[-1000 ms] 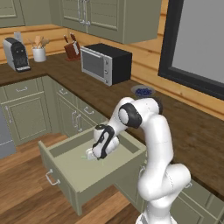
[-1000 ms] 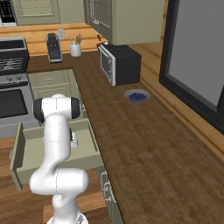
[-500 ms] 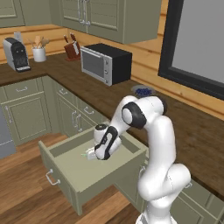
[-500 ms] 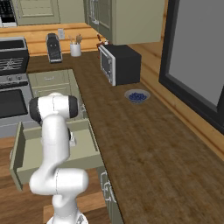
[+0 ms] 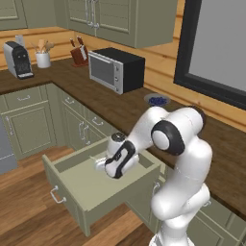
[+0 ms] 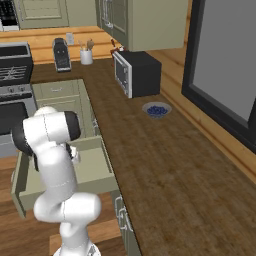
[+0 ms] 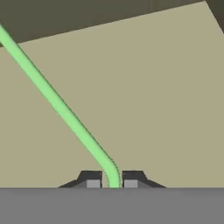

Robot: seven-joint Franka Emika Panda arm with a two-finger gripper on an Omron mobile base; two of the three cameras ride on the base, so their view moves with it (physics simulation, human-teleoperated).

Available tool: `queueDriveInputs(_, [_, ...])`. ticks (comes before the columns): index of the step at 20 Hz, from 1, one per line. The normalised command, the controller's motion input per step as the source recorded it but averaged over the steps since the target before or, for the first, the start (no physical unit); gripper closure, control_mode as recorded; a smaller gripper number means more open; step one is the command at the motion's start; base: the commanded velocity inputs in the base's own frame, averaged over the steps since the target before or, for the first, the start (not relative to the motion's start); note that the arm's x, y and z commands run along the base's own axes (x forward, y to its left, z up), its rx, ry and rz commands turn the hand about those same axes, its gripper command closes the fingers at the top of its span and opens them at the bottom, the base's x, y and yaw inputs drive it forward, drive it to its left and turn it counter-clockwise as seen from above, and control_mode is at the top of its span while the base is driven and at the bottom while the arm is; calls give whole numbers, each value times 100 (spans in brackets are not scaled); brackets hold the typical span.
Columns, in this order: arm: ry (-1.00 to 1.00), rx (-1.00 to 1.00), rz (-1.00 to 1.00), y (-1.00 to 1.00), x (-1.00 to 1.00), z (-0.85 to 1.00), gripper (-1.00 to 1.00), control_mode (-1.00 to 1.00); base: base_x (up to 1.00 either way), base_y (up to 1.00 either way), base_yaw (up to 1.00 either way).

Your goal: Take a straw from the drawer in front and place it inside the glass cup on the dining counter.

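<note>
The sage-green drawer (image 5: 72, 194) stands pulled out below the dark worktop, also seen from the other side (image 6: 95, 172). My hand reaches down into it, and the gripper (image 5: 103, 166) is low over the drawer floor. In the hand view the light-green straw (image 7: 61, 107) runs from the upper left down across the drawer floor and ends between my fingertips. The gripper (image 7: 113, 181) is shut on that end of the straw. The glass cup and the dining counter are out of view.
A microwave (image 5: 117, 69), a bowl of blueberries (image 5: 156, 100), a coffee machine (image 5: 17, 60), a utensil jar (image 5: 43, 57) and a knife block (image 5: 79, 53) stand on the worktop. A stove (image 6: 15, 70) sits left of the drawer. Wood floor lies before it.
The fingers have closed the last bit onto the straw. The hand stays low in the drawer while the arm's elbow has shifted a little to the right.
</note>
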Motion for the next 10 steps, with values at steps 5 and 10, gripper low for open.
queueDriveInputs(5, [0, 13, 0, 0, 0, 100, 100, -100, 0, 0, 0])
queueDriveInputs(10, [0, 12, 0, 0, 0, 100, 100, -100, 0, 0, 0])
